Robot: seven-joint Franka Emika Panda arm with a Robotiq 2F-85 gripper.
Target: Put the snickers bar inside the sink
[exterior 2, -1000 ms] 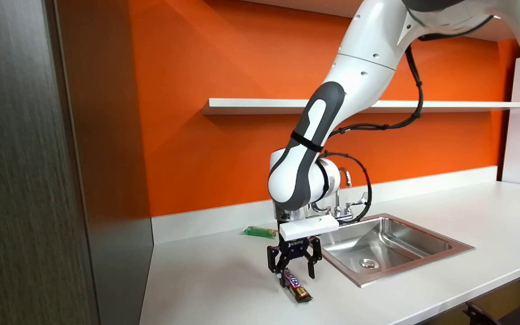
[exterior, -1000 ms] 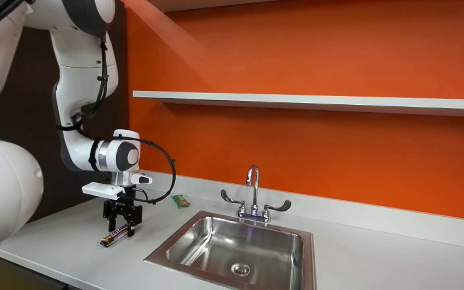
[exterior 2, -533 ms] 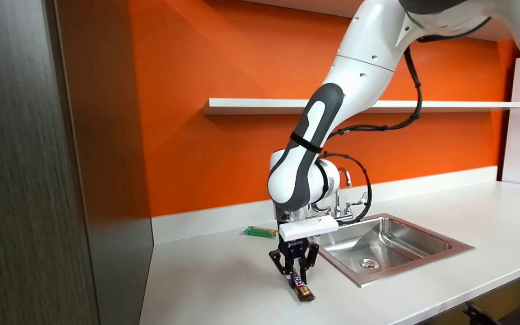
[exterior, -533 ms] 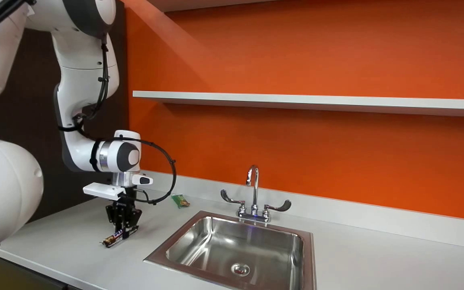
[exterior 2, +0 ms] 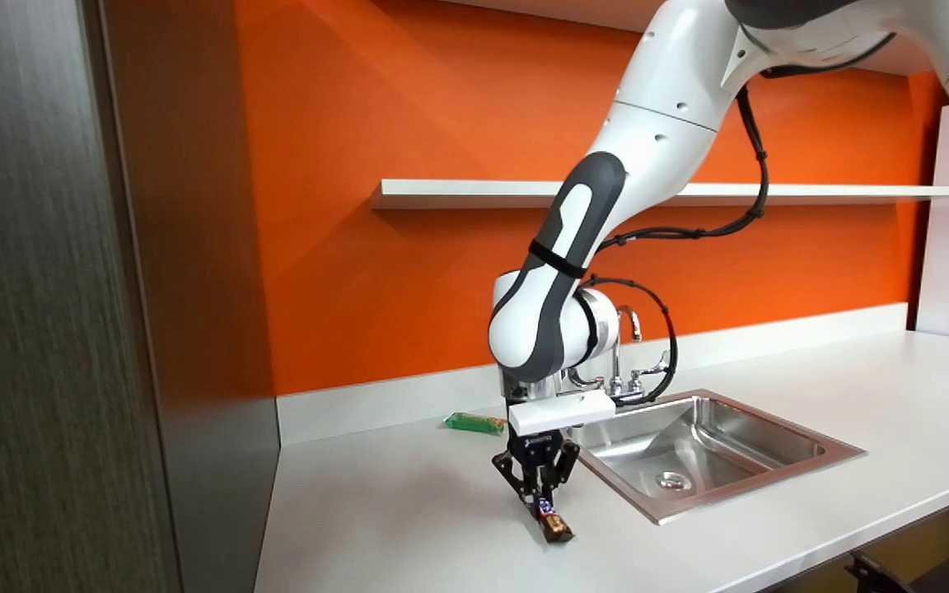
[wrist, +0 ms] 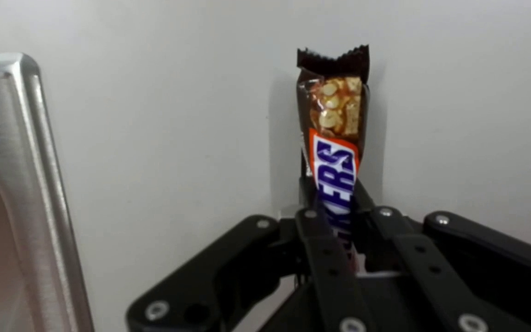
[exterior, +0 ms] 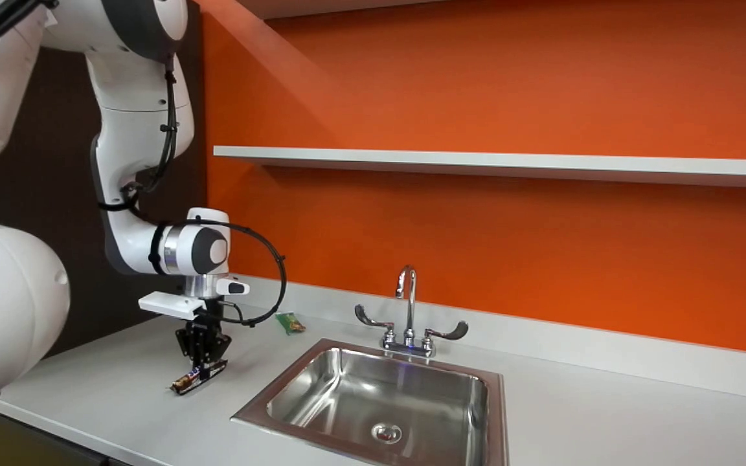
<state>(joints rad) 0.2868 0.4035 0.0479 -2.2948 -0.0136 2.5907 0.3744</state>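
Snickers bar [wrist: 332,110] held across its width: the gripper [wrist: 333,198] has both fingers drawn in on its long sides, near the middle, so that a length juts out at either end. It lies on or barely above the bench [exterior: 120,414]; whether it has left the surface I cannot tell. The step in hand looks to be the lift. Go straight up before going sideways, with only enough squeeze to hold: the slick wrapping may slip, and a hard pinch could crush what is inside. Those jutting ends call for spare height at the rim of the sink [exterior: 280,388], next across. Once both ends are past it, lower well down before letting go, on the near side of the drain [exterior: 386,433], so the drop is small. Stay well short of the two-handled faucet [exterior: 410,310] at the back.
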